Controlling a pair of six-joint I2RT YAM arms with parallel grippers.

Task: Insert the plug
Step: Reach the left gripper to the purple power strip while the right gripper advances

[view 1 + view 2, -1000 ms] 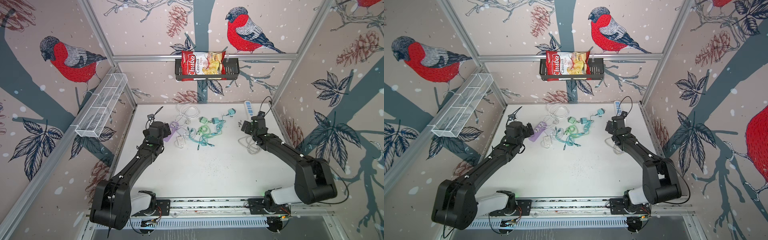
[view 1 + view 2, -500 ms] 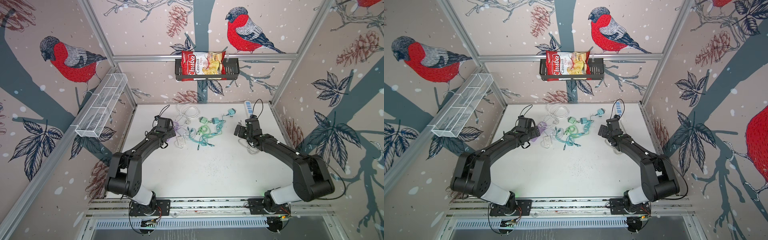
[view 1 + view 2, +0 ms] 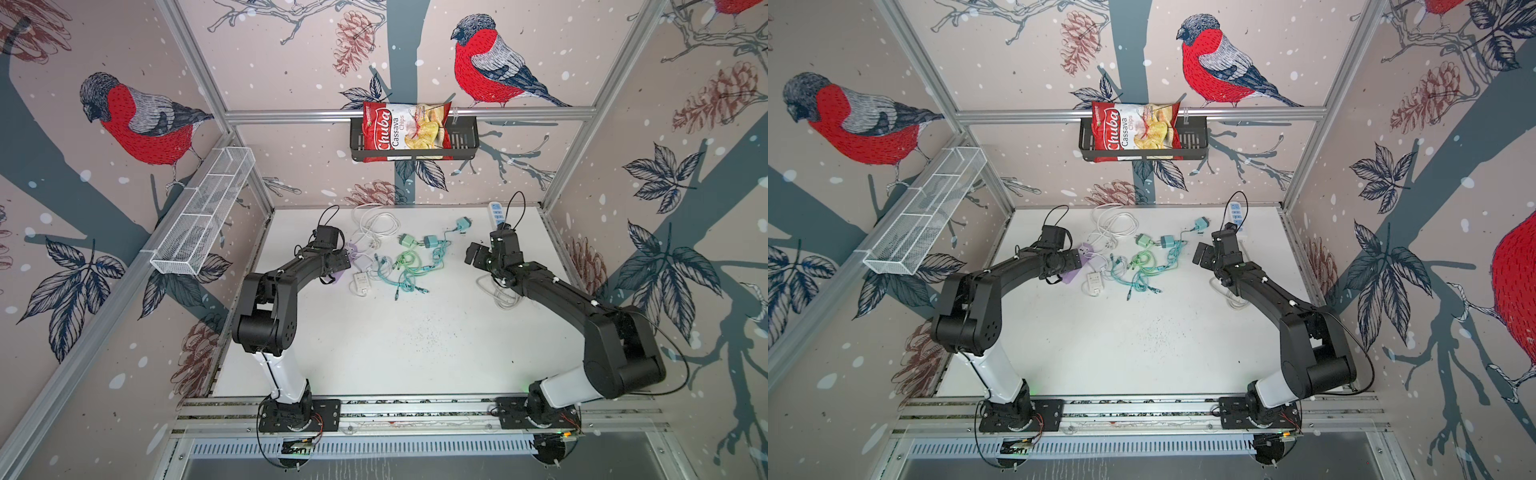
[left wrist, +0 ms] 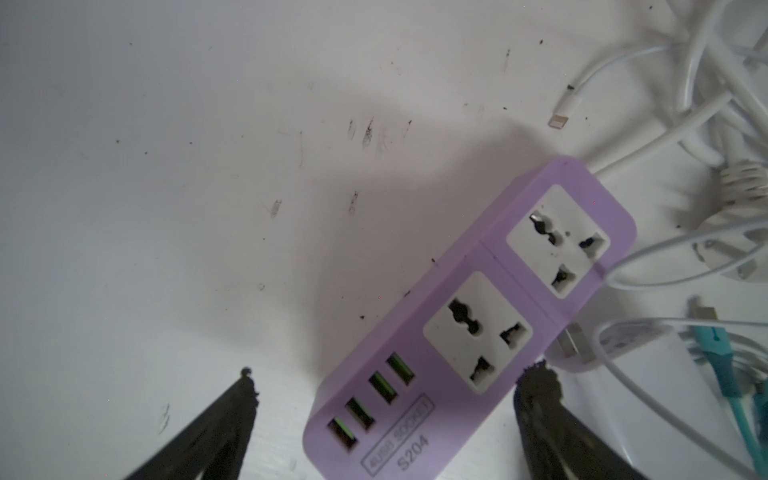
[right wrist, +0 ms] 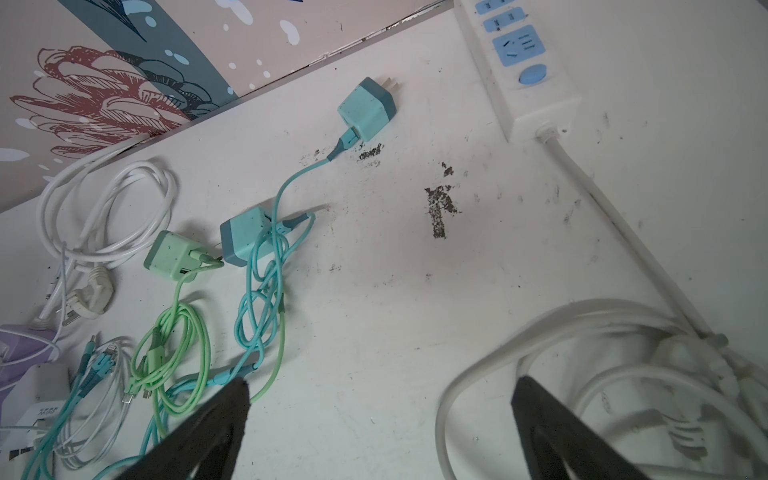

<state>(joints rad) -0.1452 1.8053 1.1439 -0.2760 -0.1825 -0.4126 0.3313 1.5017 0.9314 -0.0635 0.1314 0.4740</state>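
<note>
Standing by the booth: the walls are papered with big red bullfinches [image 3: 141,124] and pine cones on pale pink, all held in an aluminium frame. A black basket [image 3: 465,141] on the far wall holds a bag of cassava chips [image 3: 405,131], and a white wire basket [image 3: 203,220] runs along the left wall.

The white table [image 3: 395,365] is pretty grubby (black specks [image 3: 424,332] across the middle, dark scuffs [image 5: 438,208] toward the far right). All the clutter sits at the far end.

The purple power strip [image 4: 415,328] lies far left, sockets up. The left gripper [image 4: 392,384] hangs over its USB end with jaws spread wide, one fingertip right at the strip's edge and the other well clear.

Task-wise, the teal charger plug [image 5: 368,109] lies loose near the far wall, right of centre, prongs bare and in no socket. Another teal charger [image 5: 245,239] and a green charger [image 5: 172,255] lie left of it among tangled cords, with white cables [image 5: 108,199] beyond.

The right gripper [image 5: 381,386] hovers far right, jaws wide apart over the table, holding nothing. A white power strip [image 5: 519,54] sits in the far right corner, its cord [image 5: 582,309] looped under that arm.
</note>
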